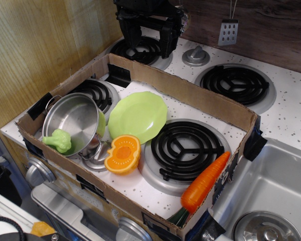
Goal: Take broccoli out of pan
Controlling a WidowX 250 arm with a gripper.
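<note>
The broccoli (58, 140), small and light green, lies at the front-left lip of the pan (75, 120). The pan is a shiny steel pot tilted toward the front left on the front-left burner, inside a cardboard box. My gripper (149, 42) is black and hangs high at the back, above the rear-left burner and behind the box's back wall. Its two fingers are spread apart with nothing between them. It is far from the pan and the broccoli.
A light-green plate (138, 116) lies right of the pan, with an orange half squash (123, 154) in front of it. A toy carrot (205, 182) rests on the box's right wall. The cardboard walls (190, 93) ring the stovetop. A steel sink (278, 186) is at the right.
</note>
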